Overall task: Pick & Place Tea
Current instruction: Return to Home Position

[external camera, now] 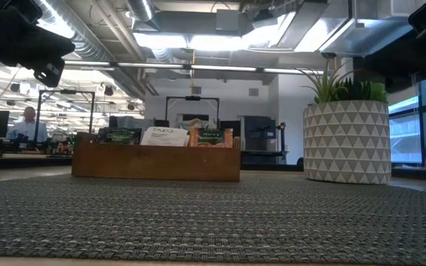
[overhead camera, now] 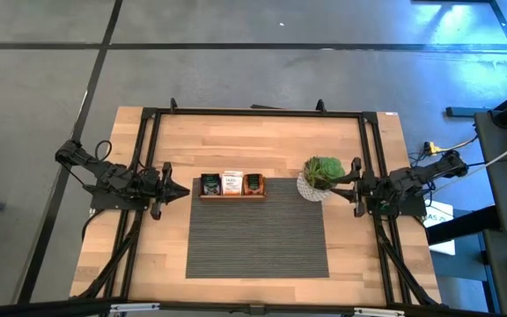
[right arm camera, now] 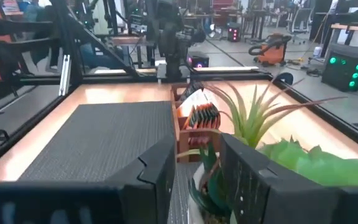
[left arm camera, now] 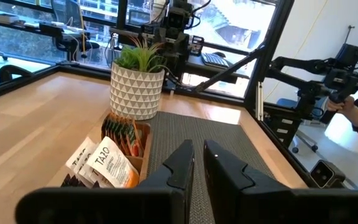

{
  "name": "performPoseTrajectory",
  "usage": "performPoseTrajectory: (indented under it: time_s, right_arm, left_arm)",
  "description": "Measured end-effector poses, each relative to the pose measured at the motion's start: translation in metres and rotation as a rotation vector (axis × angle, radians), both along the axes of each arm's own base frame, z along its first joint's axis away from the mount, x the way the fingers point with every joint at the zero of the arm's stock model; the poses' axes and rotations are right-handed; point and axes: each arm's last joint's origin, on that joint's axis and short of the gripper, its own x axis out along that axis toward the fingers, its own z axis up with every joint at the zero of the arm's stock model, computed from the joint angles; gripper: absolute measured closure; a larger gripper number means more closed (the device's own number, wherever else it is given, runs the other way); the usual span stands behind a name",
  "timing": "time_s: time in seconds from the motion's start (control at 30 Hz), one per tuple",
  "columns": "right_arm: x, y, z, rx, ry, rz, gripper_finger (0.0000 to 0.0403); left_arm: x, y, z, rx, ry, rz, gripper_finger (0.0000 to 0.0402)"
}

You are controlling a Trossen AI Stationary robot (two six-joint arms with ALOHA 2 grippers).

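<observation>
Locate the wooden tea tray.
High view: the wooden tray sits mid-table at the grey mat's top edge, between the left gripper and the potted plant.

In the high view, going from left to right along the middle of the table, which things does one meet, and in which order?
left gripper → wooden tray holding the tea sachets → potted plant → right gripper

One camera looks straight down on the counter (overhead camera: 236, 141). Another sits at mat (external camera: 213, 214) level, facing the room. Wrist cameras face inward. All share tray (external camera: 154, 162) and plant (external camera: 346, 140).
</observation>
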Motion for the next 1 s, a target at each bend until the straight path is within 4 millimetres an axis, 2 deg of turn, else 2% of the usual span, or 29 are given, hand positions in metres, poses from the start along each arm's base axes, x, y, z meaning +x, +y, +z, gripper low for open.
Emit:
performPoseTrajectory:
  time_s: [0.23,1.0]
  right_arm:
    - [0.0034,0.0019,-0.0081,-0.022,-0.023,0.015,0.0276]
    - [0.0035,0.0029,-0.0081,-0.052,-0.021,0.050,0.0276]
  left_arm:
    - [0.0000,0.0000,0.0000,0.001,0.000,0.000,0.0369]
    - [0.0000,0.0000,-0.0004,0.004,0.003,-0.001,0.0368]
